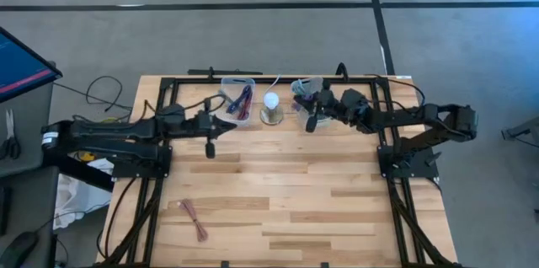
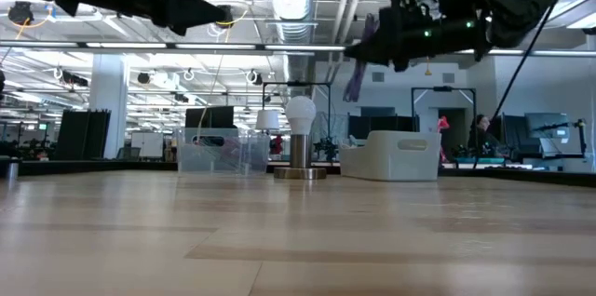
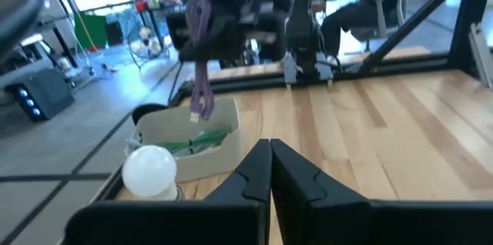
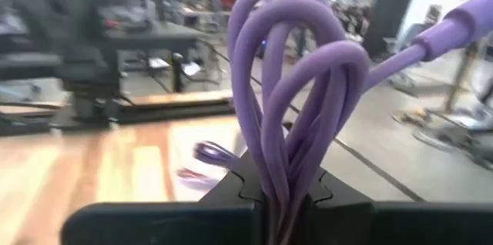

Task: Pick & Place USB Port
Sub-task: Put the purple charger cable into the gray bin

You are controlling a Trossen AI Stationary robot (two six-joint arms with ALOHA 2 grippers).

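Purple cable [image 4: 296, 99]: looped bundle pinched between the right end effector's [image 4: 286, 191] fingers, hanging with its plug end down so it can be lowered.
Right end effector: clenched on the cable, raised above the white bin [image 1: 306, 91] at the surface's [image 1: 286, 192] far edge.
Left end effector [image 3: 269, 169]: fingers pressed together, empty, waiting near the clear bin [image 1: 239, 99].
Bulb [image 1: 271, 101]: upright between the bins.
Spare cable [image 1: 194, 217]: lying near the front edge.

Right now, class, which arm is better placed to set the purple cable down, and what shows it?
The right. The right gripper is already shut on the purple cable, raised near the white bin. The left gripper is shut and holds nothing.
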